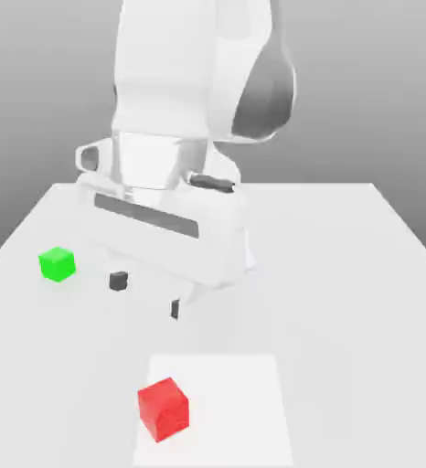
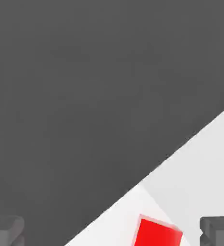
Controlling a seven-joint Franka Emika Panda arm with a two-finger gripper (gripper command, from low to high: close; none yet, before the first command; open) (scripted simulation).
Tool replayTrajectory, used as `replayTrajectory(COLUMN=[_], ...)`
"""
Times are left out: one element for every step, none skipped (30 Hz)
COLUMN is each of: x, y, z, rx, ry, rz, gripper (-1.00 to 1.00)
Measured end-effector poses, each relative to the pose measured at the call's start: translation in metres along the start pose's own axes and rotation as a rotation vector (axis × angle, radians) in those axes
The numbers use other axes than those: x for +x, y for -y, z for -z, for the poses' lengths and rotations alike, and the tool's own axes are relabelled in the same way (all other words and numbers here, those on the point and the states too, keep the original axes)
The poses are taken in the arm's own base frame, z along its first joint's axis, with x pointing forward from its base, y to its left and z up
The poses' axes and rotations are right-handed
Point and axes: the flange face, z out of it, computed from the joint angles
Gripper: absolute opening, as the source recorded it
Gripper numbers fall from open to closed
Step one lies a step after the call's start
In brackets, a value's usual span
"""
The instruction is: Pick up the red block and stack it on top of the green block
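The red block [image 1: 164, 409] sits on a lighter square patch near the table's front edge, and the hand view catches one corner of the red block [image 2: 156, 232]. At the exterior view's left, the smaller green block [image 1: 57, 263] rests on the table. My gripper [image 1: 146, 294] hangs above the table between the two blocks, nearer the green one and behind the red one. It is open, its dark fingertips [image 1: 118, 280] well apart with nothing between them. In the hand view the fingertips [image 2: 218, 231] stand wide on either side.
The white table [image 1: 345, 274] stretches wide toward the exterior view's right. A paler square patch [image 1: 244, 402] lies under the red block. The bulky white arm [image 1: 189, 110] rises behind the gripper. Dark floor [image 2: 85, 96] lies beyond the table's edge.
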Motion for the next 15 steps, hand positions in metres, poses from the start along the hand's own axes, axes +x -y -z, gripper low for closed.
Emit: replayTrajectory(x=[0.001,0.002,0.0,-0.002,-0.003,-0.004,-0.005,-0.006,-0.007,-0.008,-0.009,-0.009,-0.009,-0.009,-0.009], y=[-0.007,-0.015,-0.023,-0.032,-0.037,-0.04,-0.042,-0.044,-0.046,-0.048,-0.05,-0.05,-0.05,-0.05,-0.05], z=[-0.018,-0.036,-0.054,-0.07,-0.084,-0.096,-0.108,-0.12,-0.132,-0.143,-0.15,-0.15,-0.15,-0.15,-0.15], rx=[-0.029,-0.058,-0.087,-0.116,-0.131,-0.139,-0.143,-0.145,-0.146,-0.147,-0.148,-0.148,-0.147,-0.147,-0.146], ry=[0.011,0.023,0.036,0.049,0.056,0.06,0.062,0.063,0.063,0.063,0.062,0.062,0.062,0.062,0.062], rz=[-0.039,-0.077,-0.111,-0.146,-0.165,-0.176,-0.181,-0.183,-0.185,-0.185,-0.185,-0.185,-0.185,-0.185,-0.185], gripper=[0.0,0.0,0.0,0.0,0.0,0.0,0.0,0.0,0.0,0.0,-1.0,-1.0,-1.0,-1.0,-1.0])
